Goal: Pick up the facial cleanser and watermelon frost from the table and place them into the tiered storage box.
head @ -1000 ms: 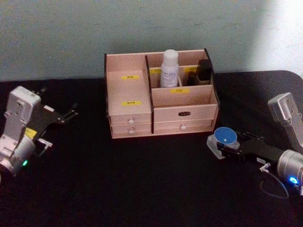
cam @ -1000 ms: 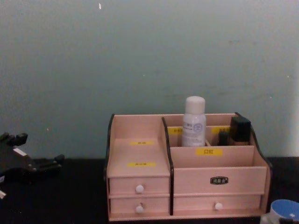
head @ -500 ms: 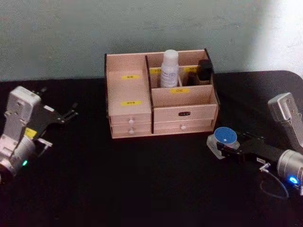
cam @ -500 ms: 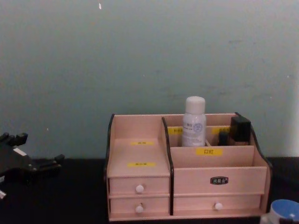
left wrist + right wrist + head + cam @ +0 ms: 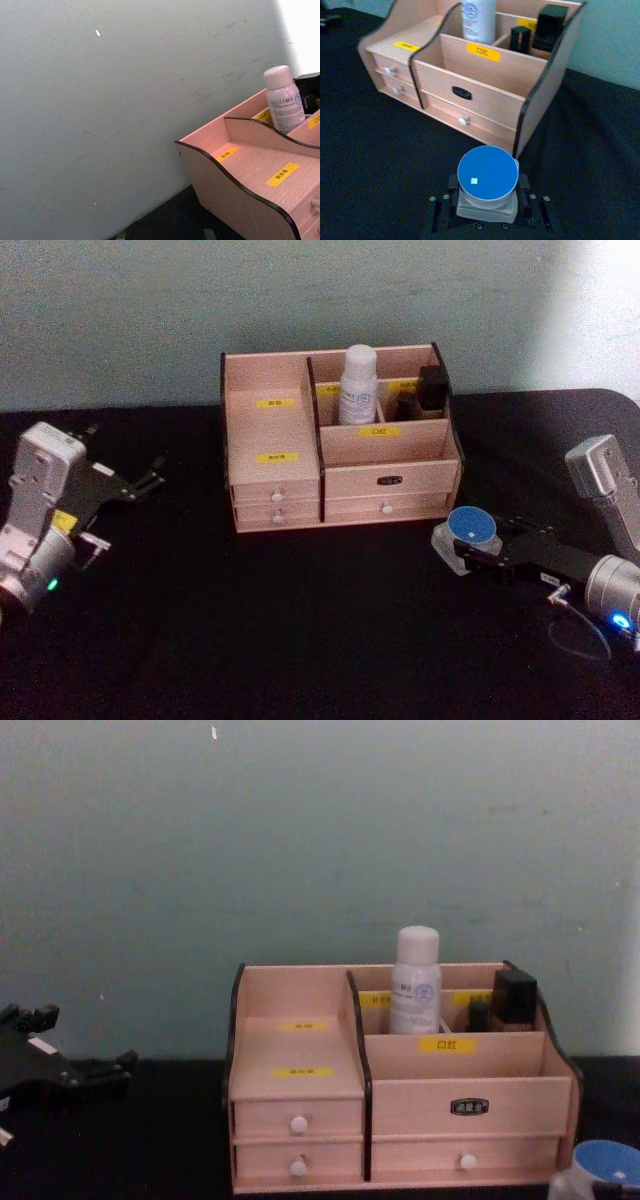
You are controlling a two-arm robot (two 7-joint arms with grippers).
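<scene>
Black left gripper (image 5: 152, 473): parked at the left edge of the table (image 5: 300, 630), well away from everything, fingers spread and holding nothing; no real shift in the last second.
Wooden storage box (image 5: 385, 445): at the back centre, unmoved, drawers shut.
White bottle (image 5: 359, 387): upright in a rear compartment of the box, in the same spot as a second ago; I take it for the cleanser, so that half looks finished.
Black containers (image 5: 432, 390): two dark items in the rear right compartments, just beside the bottle, filling that corner.
Blue-lidded jar (image 5: 470, 530): near the box's front right corner, clamped upright; I take it for the watermelon frost. It has crept a little toward the box and sits slightly higher in the chest view than a second ago.
Right gripper (image 5: 478, 545): low on the right, fingers closed on the jar's sides.
Meaning: the carry seems to have just begun; placing is not yet done.
In the way: the box's dark-edged side panel and front wall stand between jar and compartments, so it needs more height. The front right compartment and the left tiers look free.
</scene>
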